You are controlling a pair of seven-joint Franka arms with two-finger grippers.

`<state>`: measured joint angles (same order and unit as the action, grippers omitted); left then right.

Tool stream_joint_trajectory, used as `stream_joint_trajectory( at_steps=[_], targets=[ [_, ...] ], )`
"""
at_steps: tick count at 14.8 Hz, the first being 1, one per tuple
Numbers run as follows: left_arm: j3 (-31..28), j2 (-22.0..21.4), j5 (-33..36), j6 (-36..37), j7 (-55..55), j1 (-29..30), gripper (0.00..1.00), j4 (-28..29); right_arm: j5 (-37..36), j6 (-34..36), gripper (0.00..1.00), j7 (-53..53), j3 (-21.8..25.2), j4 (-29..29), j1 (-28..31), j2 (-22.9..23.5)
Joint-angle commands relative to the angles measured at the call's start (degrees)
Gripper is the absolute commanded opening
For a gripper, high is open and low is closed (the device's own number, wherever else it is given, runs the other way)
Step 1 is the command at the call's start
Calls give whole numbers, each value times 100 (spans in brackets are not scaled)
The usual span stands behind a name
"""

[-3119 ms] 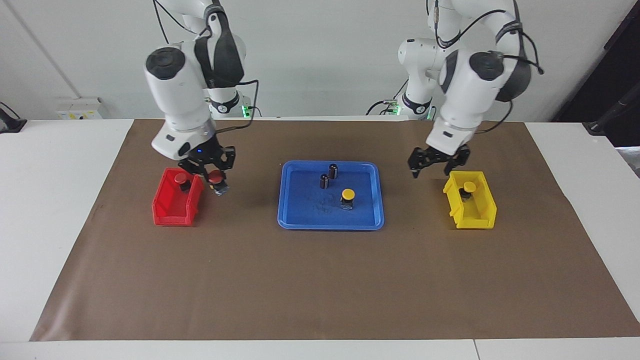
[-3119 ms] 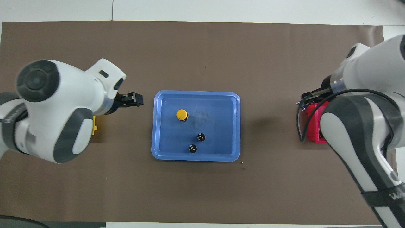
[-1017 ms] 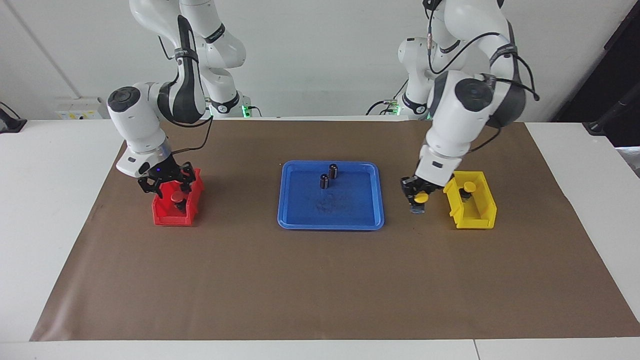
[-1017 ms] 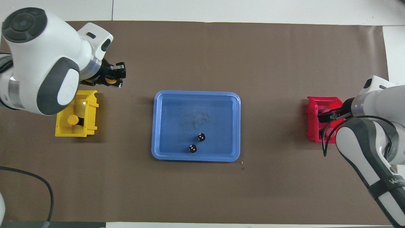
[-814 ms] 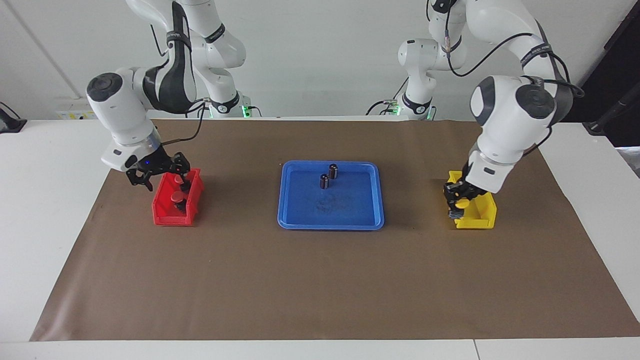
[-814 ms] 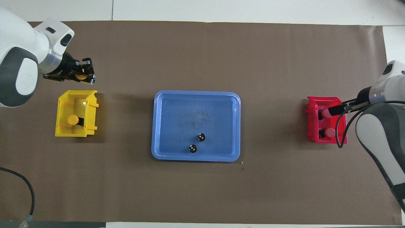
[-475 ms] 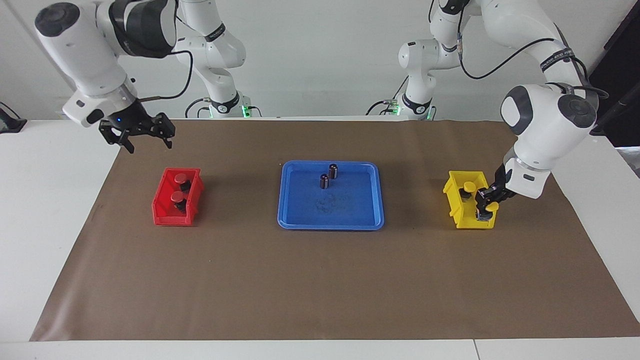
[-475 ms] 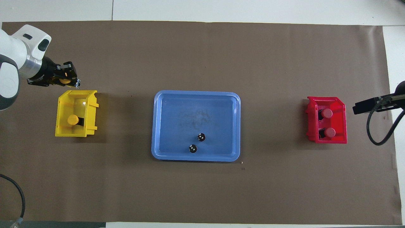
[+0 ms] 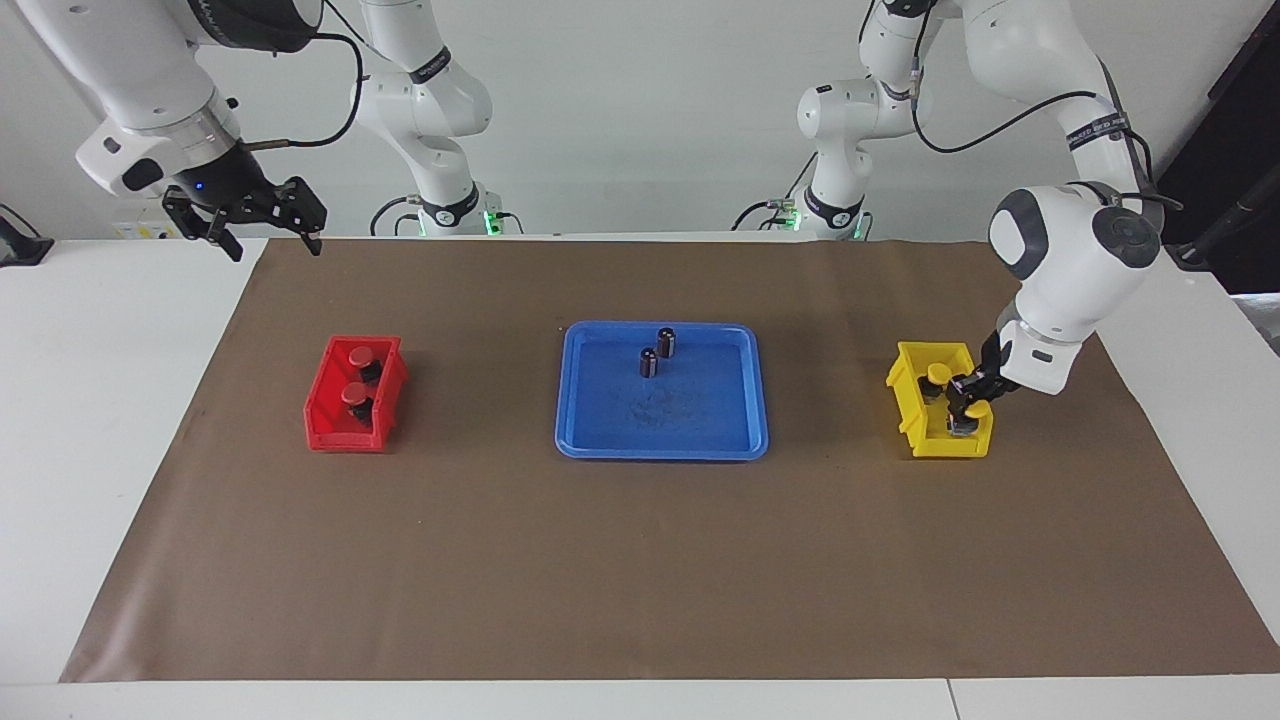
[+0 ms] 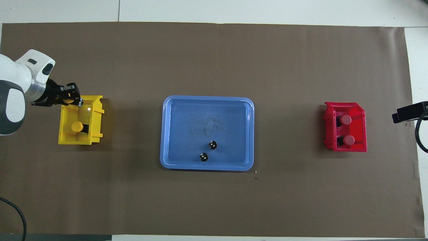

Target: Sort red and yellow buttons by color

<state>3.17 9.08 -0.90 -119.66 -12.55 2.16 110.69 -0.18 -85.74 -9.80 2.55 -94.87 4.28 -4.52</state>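
Clamped on a yellow button [image 9: 977,410], the left gripper [image 9: 968,405] hangs inside the yellow bin [image 9: 915,432], beside the other yellow button [image 9: 938,374] resting there. Spread wide and holding nothing, the right gripper [image 9: 270,238] waits high over the mat's side edge; both red buttons [image 9: 351,394] sit in the red bin [image 9: 322,430].

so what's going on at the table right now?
The two arms are sorting buttons by color. The left claw is shut on the last yellow button, holding it in the yellow bin beside the yellow button already there. Both red buttons sit in the red bin. The right claw is open, raised over the mat's side edge beyond the red bin. Only two dark capless cylinders remain on the blue tray.
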Motion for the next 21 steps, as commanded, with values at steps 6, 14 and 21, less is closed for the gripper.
stream_joint_trajectory(
  at_steps=[6,14,21],
  targets=[
    [60,-232,-86,-471,147,48,2,603,-35,49,100,49,-44,206,73,92],
    [60,-153,-86,-1157,253,4,44,1122,-61,-83,100,66,-97,241,3,153],
    [60,-118,-86,-868,253,39,45,850,-52,-92,100,57,-106,223,20,136]
  ],
)
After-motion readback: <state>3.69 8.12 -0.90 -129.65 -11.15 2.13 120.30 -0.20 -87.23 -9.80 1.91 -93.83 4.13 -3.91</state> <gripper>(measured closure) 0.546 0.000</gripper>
